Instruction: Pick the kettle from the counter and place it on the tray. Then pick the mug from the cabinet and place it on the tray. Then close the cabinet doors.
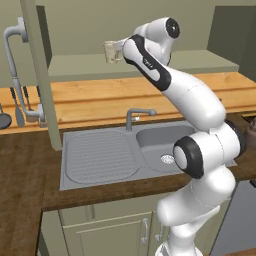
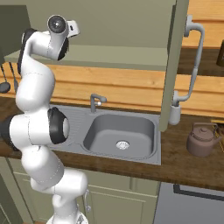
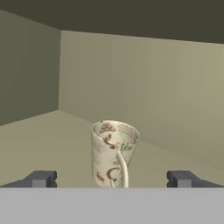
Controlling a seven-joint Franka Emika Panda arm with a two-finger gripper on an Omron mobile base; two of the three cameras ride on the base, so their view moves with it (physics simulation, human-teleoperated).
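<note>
Now the mug (image 3: 113,153) stands upright on the pale shelf of the cabinet (image 3: 43,135), squarely ahead of the tool (image 3: 111,179) and between the lines of its two fingertips (image 3: 41,178), which are spread wide with clear space on either side of the cup. Its loop handle faces back toward the tool, so a straight advance would meet the handle first. To do this well, I judge the tool should ease forward until the fingers flank the cup's body past the handle, stay level so the mug does not tip against the shelf, and only then press together. From the left base camera the mug (image 1: 112,51) sits just beyond the wrist, inside the open cupboard above the sink (image 1: 150,145). Farther from the tool, down on the tabletop (image 2: 192,168) to its right, the kettle (image 2: 202,139) rests; whether it sits on the tray cannot be told. One open cabinet door (image 2: 171,65) hangs on the tool's right side.
</note>
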